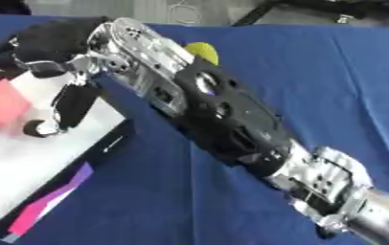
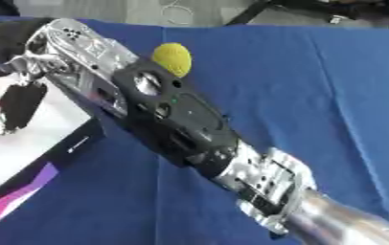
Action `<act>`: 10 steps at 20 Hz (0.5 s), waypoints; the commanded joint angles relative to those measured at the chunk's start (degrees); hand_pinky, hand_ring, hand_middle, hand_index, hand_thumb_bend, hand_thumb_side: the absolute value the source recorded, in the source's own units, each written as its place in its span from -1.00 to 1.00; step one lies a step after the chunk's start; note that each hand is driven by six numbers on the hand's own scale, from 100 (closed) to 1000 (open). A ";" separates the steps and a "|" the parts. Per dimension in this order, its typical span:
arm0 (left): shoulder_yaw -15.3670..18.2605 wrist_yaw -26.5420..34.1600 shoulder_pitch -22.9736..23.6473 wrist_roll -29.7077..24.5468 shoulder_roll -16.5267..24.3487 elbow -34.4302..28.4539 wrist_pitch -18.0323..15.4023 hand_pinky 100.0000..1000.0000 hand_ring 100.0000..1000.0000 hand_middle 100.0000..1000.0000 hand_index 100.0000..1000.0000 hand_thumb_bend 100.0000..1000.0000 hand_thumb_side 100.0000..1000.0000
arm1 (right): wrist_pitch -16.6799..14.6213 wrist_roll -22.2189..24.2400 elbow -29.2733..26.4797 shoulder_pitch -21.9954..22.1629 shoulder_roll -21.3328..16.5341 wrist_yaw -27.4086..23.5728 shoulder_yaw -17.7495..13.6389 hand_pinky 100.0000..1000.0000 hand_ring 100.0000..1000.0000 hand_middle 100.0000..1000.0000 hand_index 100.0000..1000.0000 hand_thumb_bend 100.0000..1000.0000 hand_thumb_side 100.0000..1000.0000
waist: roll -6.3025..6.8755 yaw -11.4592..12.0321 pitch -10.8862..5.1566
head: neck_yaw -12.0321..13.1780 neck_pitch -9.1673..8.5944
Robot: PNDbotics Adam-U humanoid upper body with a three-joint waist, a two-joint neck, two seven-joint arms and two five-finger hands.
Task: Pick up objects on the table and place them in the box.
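Note:
My right arm crosses the picture from the lower right up to the upper left. Its hand (image 1: 68,98) hangs over the white box (image 1: 106,143), fingers (image 2: 17,107) pointing left and relaxed, holding nothing. A pink block (image 1: 1,105) shows blurred over the box's closed top, just left of the fingers and apart from them. I cannot tell whether it rests on the box top. A yellow ball (image 2: 173,57) lies on the blue cloth behind my forearm, partly hidden by it in the left eye view. My left hand is out of sight.
The box has a white top and a black side wall with a pink and purple stripe (image 1: 55,198). Blue cloth (image 1: 332,72) covers the table. Dark stands and cables lie past the table's far edge.

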 commanded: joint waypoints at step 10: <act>0.87 0.21 -0.20 0.54 1.25 -0.19 0.01 0.58 0.53 0.45 0.72 0.32 0.17 | 5.73 -5.05 -5.62 -2.81 -3.23 -5.43 -4.63 0.84 0.79 0.62 0.86 -0.72 -0.78 | -0.20 -0.59 -0.43 | 0.07 0.43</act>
